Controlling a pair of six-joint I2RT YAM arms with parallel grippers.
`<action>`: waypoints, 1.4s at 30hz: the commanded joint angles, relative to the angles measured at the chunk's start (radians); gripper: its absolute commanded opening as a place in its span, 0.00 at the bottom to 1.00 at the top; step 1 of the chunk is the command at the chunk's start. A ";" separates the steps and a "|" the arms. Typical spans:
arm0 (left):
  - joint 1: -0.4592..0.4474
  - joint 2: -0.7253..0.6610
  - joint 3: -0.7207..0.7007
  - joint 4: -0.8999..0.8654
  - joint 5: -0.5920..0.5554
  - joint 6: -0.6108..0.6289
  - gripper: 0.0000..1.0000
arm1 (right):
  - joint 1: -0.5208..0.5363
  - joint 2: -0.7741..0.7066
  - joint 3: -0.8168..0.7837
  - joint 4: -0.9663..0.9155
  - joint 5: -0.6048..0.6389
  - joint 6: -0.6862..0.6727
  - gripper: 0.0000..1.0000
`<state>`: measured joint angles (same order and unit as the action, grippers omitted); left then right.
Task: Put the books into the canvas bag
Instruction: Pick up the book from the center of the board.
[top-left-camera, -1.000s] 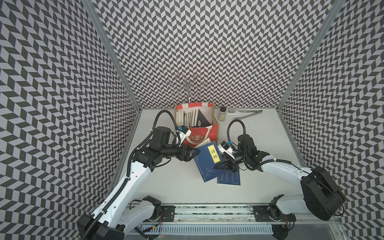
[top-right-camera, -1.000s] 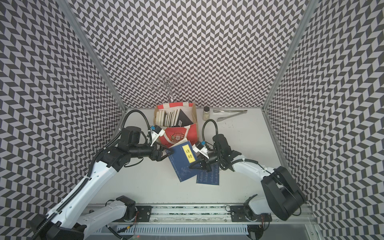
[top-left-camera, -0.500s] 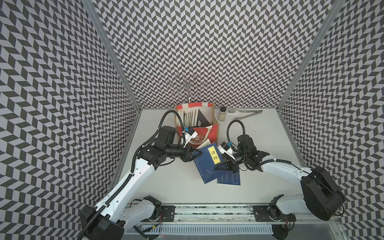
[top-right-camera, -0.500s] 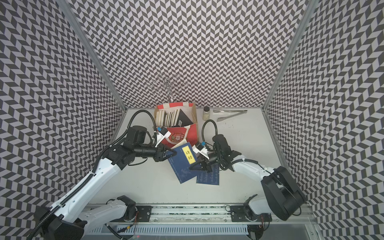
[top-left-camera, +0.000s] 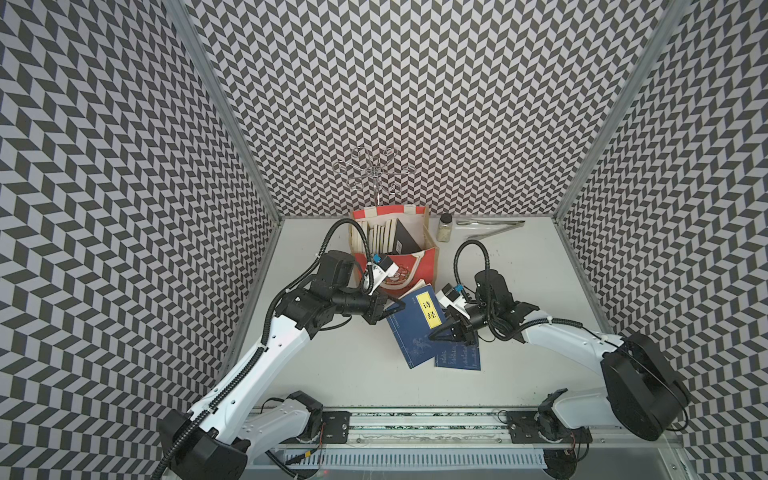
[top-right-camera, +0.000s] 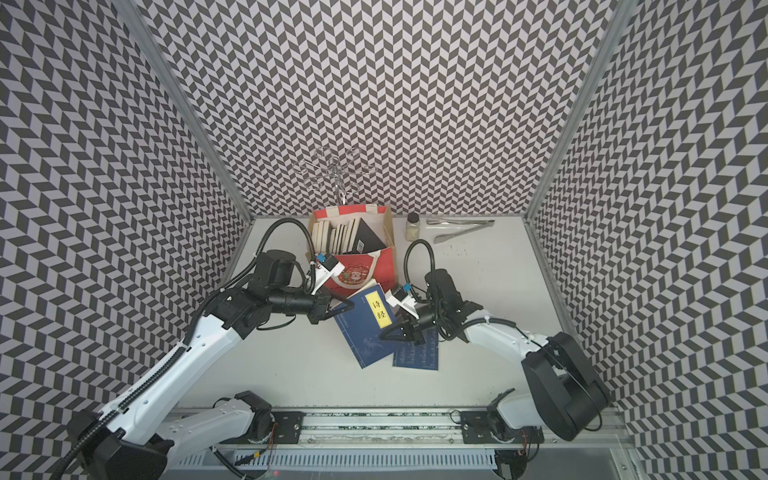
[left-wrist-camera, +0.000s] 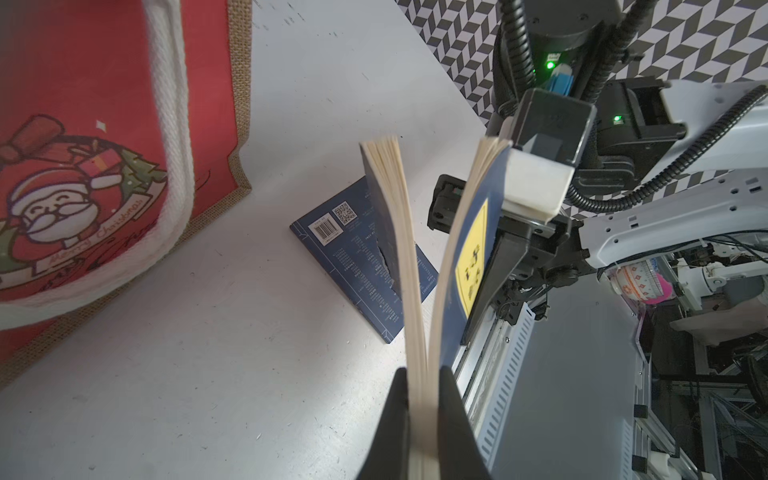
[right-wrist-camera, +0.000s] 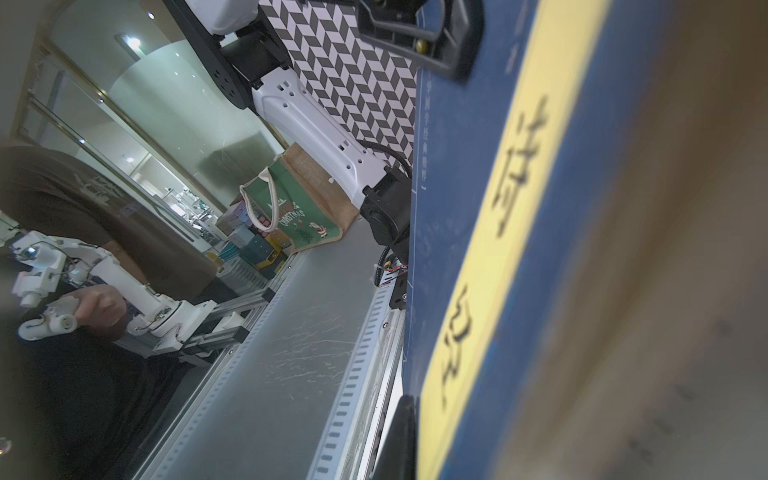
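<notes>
Flat navy book (top-left-camera: 457, 360), near the table (top-left-camera: 332, 374) front edge, is half covered by the raised navy book (top-left-camera: 411, 336) and right gripper (top-left-camera: 434, 338), whose jaw gap cannot be made out. The raised book's label is blurred in the right wrist view. Canvas bag (left-wrist-camera: 83, 62) is cropped by the left wrist view. Titles of the bagged books (top-left-camera: 380, 235) are too small to be read.

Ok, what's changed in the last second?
The left gripper moved in and closed on the raised navy book. The right gripper stayed at it; whether it has let go is unclear. The flat navy book and canvas bag haven't moved.
</notes>
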<state>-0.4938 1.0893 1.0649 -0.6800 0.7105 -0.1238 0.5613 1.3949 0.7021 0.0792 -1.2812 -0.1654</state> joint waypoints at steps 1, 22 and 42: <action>-0.012 0.006 0.084 0.034 -0.017 0.024 0.00 | 0.007 -0.039 0.001 0.125 0.027 0.038 0.53; 0.114 0.134 0.458 0.368 -0.428 -0.166 0.00 | -0.132 -0.467 -0.201 0.208 0.768 0.473 1.00; 0.116 0.225 0.218 0.664 -0.622 -0.370 0.00 | -0.136 -0.559 -0.217 0.117 0.813 0.449 0.99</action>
<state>-0.3824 1.3071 1.2861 -0.1215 0.1093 -0.4534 0.4286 0.8368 0.4877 0.1783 -0.4751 0.2890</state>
